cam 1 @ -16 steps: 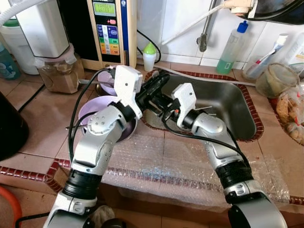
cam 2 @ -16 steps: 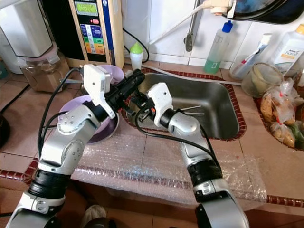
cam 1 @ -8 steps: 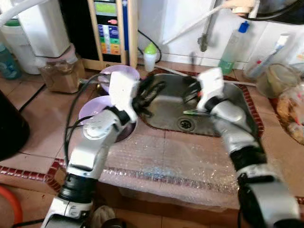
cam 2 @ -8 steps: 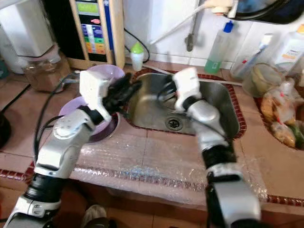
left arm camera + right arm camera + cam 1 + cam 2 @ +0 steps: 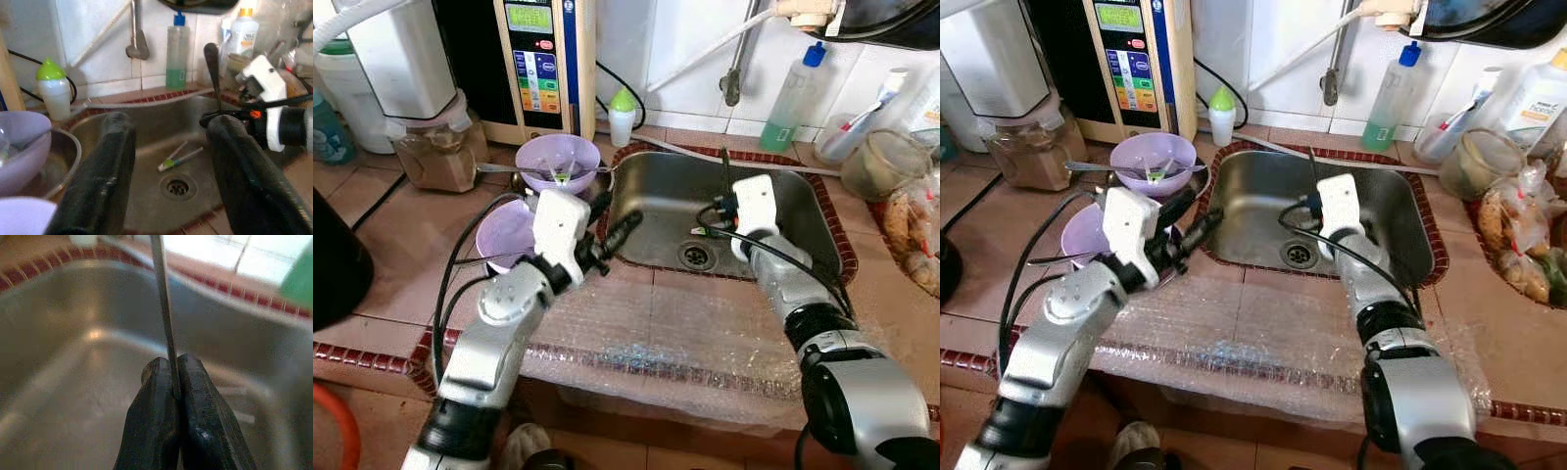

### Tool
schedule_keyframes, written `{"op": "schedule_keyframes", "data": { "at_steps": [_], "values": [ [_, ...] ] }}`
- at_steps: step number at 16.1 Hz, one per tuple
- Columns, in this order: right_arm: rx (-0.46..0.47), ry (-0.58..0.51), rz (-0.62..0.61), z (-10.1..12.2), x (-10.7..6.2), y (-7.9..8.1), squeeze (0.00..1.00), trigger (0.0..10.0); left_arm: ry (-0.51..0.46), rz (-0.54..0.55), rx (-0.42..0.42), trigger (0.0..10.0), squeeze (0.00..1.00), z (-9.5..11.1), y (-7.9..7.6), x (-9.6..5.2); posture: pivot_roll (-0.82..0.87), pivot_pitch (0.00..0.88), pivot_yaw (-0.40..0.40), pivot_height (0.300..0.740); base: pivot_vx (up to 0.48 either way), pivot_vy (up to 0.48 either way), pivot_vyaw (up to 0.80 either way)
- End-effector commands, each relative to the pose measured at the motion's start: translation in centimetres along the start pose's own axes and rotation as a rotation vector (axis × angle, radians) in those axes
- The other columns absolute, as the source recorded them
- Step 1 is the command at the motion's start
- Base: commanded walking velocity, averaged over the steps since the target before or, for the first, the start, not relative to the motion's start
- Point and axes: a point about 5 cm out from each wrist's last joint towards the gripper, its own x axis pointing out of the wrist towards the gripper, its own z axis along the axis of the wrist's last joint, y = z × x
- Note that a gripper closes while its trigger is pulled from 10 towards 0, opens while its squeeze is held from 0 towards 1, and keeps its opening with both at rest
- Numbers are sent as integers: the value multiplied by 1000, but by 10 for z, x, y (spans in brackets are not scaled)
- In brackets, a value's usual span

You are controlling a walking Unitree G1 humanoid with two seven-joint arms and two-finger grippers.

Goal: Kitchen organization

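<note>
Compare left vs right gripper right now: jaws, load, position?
Left gripper: jaws spread wide, holding nothing, at the sink's left rim beside the purple bowls. Right gripper: jaws pinched shut on a thin utensil with a dark rounded end, its handle standing upright, above the basin near the drain. Both reach toward the sink.

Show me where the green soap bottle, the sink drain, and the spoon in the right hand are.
Green soap bottle (image 5: pixel 792 98), left eye view, on its body.
Sink drain (image 5: pixel 694 257), left eye view, on the strainer centre.
Spoon (image 5: pixel 212 63), left wrist view, on its upright handle above the right hand (image 5: pixel 174 382).
</note>
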Motion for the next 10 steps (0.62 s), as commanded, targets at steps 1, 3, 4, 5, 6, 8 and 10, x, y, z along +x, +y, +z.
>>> {"op": "schedule_keyframes", "data": {
  "at_steps": [1,3,4,5,6,8,10],
  "values": [
    [22,1,-16,4,2,-1,463,10000,9,2,20,10000,1000,2,-1,-1,44,0,-6,740,0,0,0],
    [53,31,-24,-3,2,0,1000,10000,33,-28,28,10000,1000,0,-5,-4,52,0,-9,740,0,0,0],
    [69,32,-27,-3,2,1,1000,10000,41,-35,36,10000,1000,-2,-5,-4,54,0,-9,740,0,0,0],
    [82,35,-26,-3,2,1,1000,10000,43,-30,37,10000,1000,-2,-5,-4,53,0,-7,740,0,0,0],
    [98,43,-23,-4,2,1,1000,10000,45,-32,39,10000,1000,-1,-5,-4,53,0,-7,740,0,0,0],
    [104,70,-17,-7,2,2,1000,10000,59,-40,40,10000,1000,-2,-5,-4,44,0,1,740,0,0,0],
    [128,101,-24,-13,1,2,1000,10000,89,-59,40,10000,1000,-5,-7,-5,42,0,2,740,0,0,0]
  ]
}}
